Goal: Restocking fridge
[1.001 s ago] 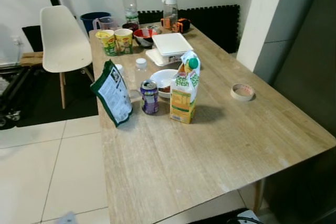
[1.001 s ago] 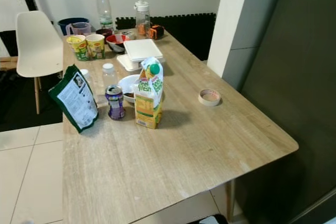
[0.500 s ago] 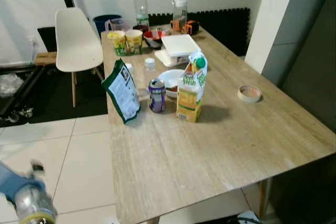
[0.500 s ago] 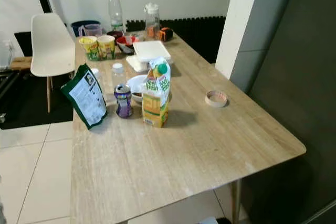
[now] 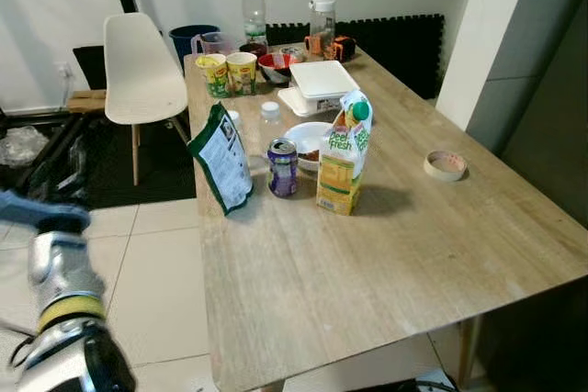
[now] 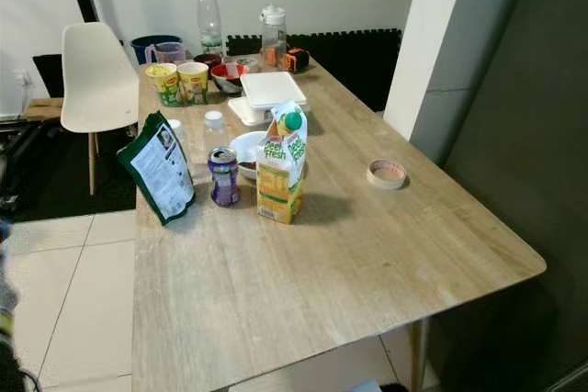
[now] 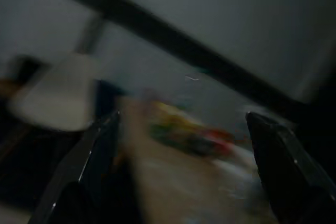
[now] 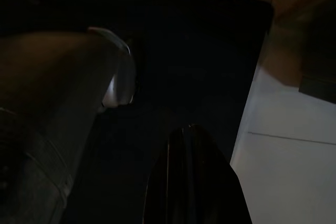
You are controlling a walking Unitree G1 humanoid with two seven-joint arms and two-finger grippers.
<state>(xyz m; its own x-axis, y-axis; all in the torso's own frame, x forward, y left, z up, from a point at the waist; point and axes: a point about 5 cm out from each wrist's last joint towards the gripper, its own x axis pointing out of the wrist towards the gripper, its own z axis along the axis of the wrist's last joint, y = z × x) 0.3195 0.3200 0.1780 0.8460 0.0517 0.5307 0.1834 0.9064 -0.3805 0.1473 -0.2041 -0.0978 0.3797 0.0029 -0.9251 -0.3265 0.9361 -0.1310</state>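
Wooden table bearing juice carton upright near centre; purple can just beside it, green pouch at table's left edge; tape roll well apart, right. Left gripper raised left of table, fingers apart, empty. Right gripper: dark, finger state cannot be told.

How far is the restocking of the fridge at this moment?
Nothing looks done yet. The juice carton, the purple can, the green pouch and the small bottle stand on the wooden table. In hand: the left arm is raised at the table's left edge, the left gripper open and holding nothing. Left: picking up every item and carrying it to the fridge.
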